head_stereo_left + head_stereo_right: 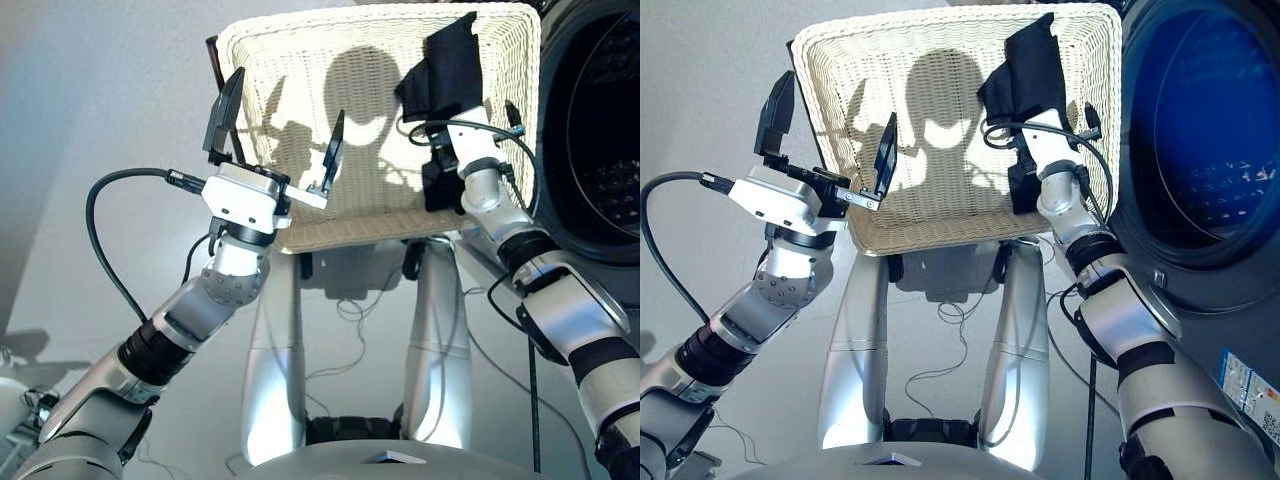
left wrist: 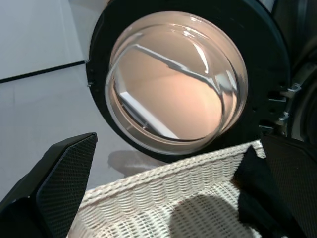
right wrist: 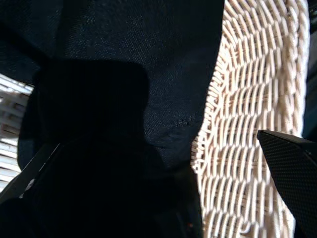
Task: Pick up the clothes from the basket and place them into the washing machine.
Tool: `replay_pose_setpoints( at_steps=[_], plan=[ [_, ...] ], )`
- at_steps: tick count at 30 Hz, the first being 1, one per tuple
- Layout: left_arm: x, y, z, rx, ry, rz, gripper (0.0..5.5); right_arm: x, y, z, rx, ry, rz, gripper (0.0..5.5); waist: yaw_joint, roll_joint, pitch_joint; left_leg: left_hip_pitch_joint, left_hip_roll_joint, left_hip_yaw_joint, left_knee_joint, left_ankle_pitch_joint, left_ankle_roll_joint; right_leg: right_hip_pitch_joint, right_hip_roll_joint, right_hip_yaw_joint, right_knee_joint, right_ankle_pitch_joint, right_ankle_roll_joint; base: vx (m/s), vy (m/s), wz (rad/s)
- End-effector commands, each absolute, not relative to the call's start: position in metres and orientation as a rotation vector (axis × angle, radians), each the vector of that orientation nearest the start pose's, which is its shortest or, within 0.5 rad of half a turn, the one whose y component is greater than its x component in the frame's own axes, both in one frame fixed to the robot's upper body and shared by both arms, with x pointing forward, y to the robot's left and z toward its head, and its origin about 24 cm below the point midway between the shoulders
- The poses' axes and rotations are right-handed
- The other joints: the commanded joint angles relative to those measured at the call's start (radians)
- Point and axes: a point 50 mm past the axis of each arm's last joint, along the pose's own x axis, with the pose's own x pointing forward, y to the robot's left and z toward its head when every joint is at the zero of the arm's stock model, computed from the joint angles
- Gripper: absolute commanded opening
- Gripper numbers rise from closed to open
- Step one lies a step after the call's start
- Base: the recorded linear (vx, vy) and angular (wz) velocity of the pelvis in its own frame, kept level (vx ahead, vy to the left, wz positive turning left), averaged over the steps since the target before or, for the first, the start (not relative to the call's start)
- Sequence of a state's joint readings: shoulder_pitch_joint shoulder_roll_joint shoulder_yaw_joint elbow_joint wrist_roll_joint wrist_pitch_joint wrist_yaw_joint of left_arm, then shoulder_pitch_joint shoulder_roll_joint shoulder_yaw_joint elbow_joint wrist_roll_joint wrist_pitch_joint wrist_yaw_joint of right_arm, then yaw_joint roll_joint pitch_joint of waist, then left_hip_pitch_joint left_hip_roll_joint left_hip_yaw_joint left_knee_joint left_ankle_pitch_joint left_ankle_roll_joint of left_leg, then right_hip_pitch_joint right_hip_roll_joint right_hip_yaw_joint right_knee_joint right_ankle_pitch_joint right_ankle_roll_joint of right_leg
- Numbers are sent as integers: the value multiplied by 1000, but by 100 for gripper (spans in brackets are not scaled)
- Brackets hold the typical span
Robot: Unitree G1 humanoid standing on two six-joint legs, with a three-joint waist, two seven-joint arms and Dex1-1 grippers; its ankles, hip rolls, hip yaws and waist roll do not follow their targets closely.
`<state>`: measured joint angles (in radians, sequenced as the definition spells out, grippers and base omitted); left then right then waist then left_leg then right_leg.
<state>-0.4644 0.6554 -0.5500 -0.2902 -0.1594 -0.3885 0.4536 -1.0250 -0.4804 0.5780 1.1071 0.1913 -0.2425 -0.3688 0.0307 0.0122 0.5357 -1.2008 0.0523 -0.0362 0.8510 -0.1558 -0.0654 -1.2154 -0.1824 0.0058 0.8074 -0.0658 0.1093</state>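
Observation:
The cream-white wicker basket (image 1: 300, 70) lies in front of me. One dark, near-black garment of the clothes (image 1: 447, 65) is heaped in its right corner, next to the washing machine (image 1: 1200, 150), whose drum hole is open. The round glass door (image 2: 173, 79) hangs open beyond the basket. My left gripper (image 1: 280, 135) is open over the basket's left half, holding nothing. My right gripper (image 1: 465, 118) is open at the garment. One finger is over the cloth, and the other finger (image 3: 292, 173) stands apart over the wicker.
Thin cables (image 1: 350, 310) trail on the grey floor below the basket's near rim. A dark upright piece (image 1: 212, 55) shows behind the basket's left corner. The machine's front closes off the right side.

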Motion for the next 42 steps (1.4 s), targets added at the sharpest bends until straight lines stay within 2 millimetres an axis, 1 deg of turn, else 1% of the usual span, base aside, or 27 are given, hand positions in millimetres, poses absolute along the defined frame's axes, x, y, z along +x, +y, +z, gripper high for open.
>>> replay_pose_setpoints(
  at_steps=[1,6,7,10,12,19,20,21,22,23,28,31,35,36,37,40,42],
  plan=[
    [219,87,231,83,-1087,-450,550,403,-216,141,-621,-79,-193,550,19,77,-16,20,3,55,-31,25,-4,1,27,-25,74,-83,-21,0,0,0],
    [221,84,229,87,-1061,-491,550,401,-210,128,-434,-26,-91,550,22,88,-16,12,0,60,-31,27,-2,-13,27,-26,80,-85,-20,0,0,0],
    [222,84,229,91,-1058,-495,550,400,-207,125,-380,-18,-57,550,23,90,-16,12,-1,58,-30,28,-2,-15,29,-25,83,-86,-19,0,0,0],
    [223,87,227,92,-1033,-507,550,397,-208,115,-289,17,-48,550,25,97,-16,10,-1,61,-20,24,-2,-19,30,-21,89,-89,-21,0,0,0],
    [225,89,226,95,-1022,-505,550,397,-209,112,-274,35,-46,550,26,101,-16,6,-1,66,-19,23,-1,-24,31,-20,92,-91,-21,0,0,0],
    [226,90,223,109,-993,-517,550,398,-213,112,-234,65,-45,550,25,108,-16,4,-3,68,-20,24,1,-28,33,-15,90,-88,-25,0,0,0],
    [226,90,223,112,-991,-520,550,398,-214,112,-228,66,-46,198,25,108,-16,5,-2,70,-21,25,1,-28,33,-15,88,-87,-25,0,0,0],
    [227,91,223,116,-989,-523,550,398,-213,112,-221,69,-42,47,24,108,-16,6,-2,71,-24,25,2,-26,34,-15,85,-86,-26,73,10,-20],
    [226,91,220,115,-975,-528,550,396,-214,106,-217,86,-41,0,24,107,-16,34,-3,69,-13,-7,-3,-1,33,-12,97,-117,-21,0,0,0],
    [227,91,222,124,-987,-527,550,397,-213,110,-220,78,-35,0,23,106,-16,10,-2,72,-30,28,3,-22,34,-14,76,-82,-27,0,0,0],
    [226,95,222,133,-980,-527,550,396,-213,109,-195,68,-14,0,15,100,-16,23,2,77,-47,32,3,-12,35,-8,57,-75,-28,-20,-1,-2],
    [226,97,221,141,-977,-520,550,395,-211,114,-209,30,9,0,7,92,-16,28,3,77,-54,35,2,-6,36,-7,48,-71,-29,0,0,0],
    [227,103,220,154,-973,-484,550,392,-202,132,-244,-93,49,0,-7,75,-16,37,6,80,-67,38,2,5,37,-3,31,-65,-30,0,0,0],
    [227,106,220,161,-977,-467,550,390,-200,141,-266,-151,58,0,-12,70,-16,37,8,82,-69,38,2,5,39,-2,27,-63,-29,0,0,0],
    [227,107,220,164,-977,-462,550,388,-200,142,-269,-168,60,0,-15,67,-16,39,8,83,-72,39,2,6,39,-1,25,-61,-29,0,0,0],
    [227,112,220,185,-988,-408,550,374,-200,159,-203,-333,13,0,-31,53,-16,44,11,85,-80,40,5,11,42,4,14,-58,-28,0,0,0],
    [228,115,221,196,-1001,-373,550,362,-204,165,-90,-423,-49,0,-41,47,-16,46,10,85,-81,39,9,12,43,5,13,-58,-28,0,0,0]
  ],
)
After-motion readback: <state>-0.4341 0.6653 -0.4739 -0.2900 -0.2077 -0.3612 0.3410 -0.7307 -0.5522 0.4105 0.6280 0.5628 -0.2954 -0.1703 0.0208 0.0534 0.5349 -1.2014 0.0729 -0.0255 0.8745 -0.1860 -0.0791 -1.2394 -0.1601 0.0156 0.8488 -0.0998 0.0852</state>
